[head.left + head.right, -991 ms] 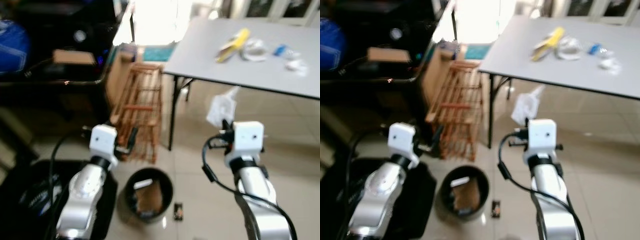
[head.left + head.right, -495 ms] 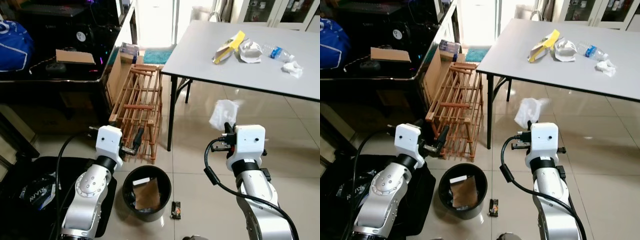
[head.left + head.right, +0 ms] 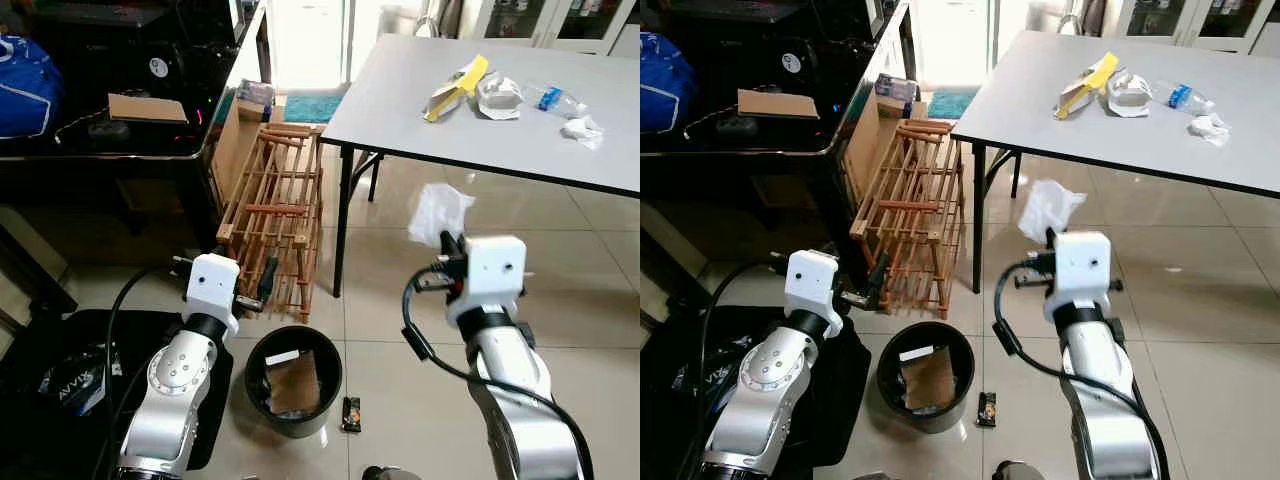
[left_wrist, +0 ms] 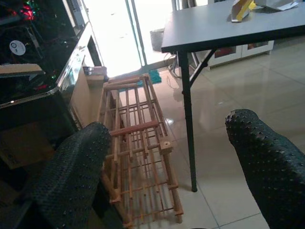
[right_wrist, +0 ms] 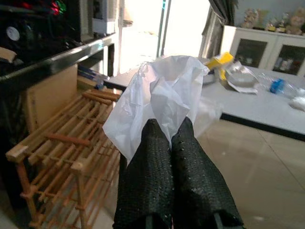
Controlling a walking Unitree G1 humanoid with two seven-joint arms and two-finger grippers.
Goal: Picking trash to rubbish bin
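My right gripper is shut on a crumpled white plastic bag, held at mid height over the tiled floor in front of the grey table. The bag sticks up above the right wrist. Lower left of it, a black round bin stands on the floor with cardboard and paper inside. My left gripper is open and empty, just above and left of the bin, facing the wooden rack. On the table lie a yellow carton, crumpled paper, a plastic bottle and a white wad.
A small dark wrapper lies on the floor right of the bin. A wooden slatted rack leans beside the table leg. A black desk with a cardboard box stands at left, and a black bag lies on the floor.
The blur of one second ago has cleared. My right gripper has moved with the white bag. The left arm has also moved.
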